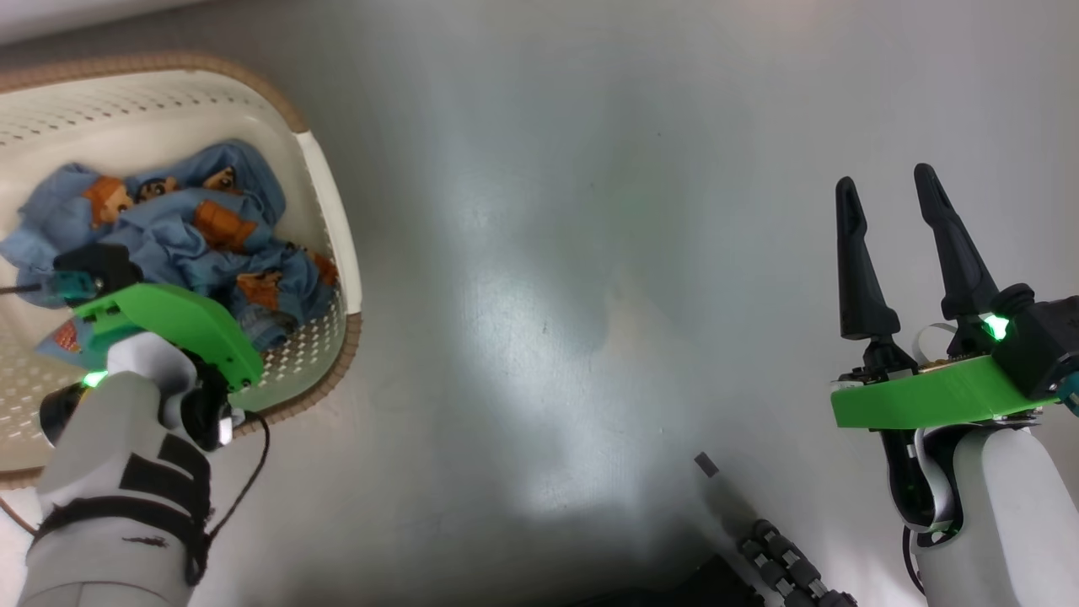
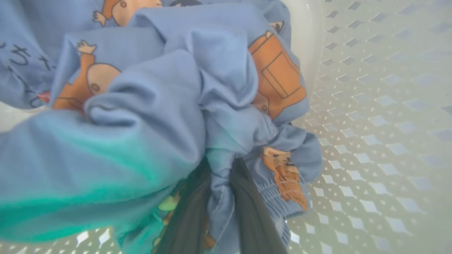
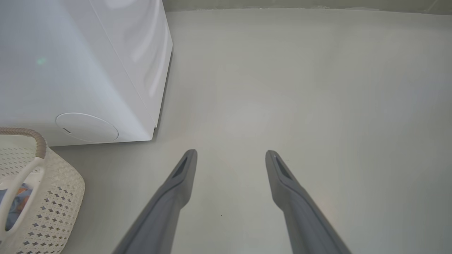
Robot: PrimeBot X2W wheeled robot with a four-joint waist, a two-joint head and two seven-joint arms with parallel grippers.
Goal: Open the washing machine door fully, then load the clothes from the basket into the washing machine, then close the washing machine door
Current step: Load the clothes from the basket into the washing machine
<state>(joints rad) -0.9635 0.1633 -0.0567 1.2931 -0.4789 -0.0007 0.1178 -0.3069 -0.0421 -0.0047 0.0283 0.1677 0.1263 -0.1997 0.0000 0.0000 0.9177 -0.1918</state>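
While the basket (image 1: 330, 219) sits at the upper left of the head view, the clothes (image 1: 169, 240) lie crumpled inside it, bunched toward its right wall. The left pincer (image 2: 222, 169) reaches down into the basket, its two dark fingers (image 2: 187, 218) pinched on a fold of the blue fabric. The right pincer (image 1: 885, 181) hovers at the right of the frame over the bare grey floor (image 1: 590, 253), fingers spread apart and holding nothing. The washing machine (image 3: 70, 53) stands at the upper left of the right wrist view, near the basket.

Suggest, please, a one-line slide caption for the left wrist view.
Left gripper, jaws pinching a fold of the light-blue cartoon-print clothes, inside the perforated cream basket.
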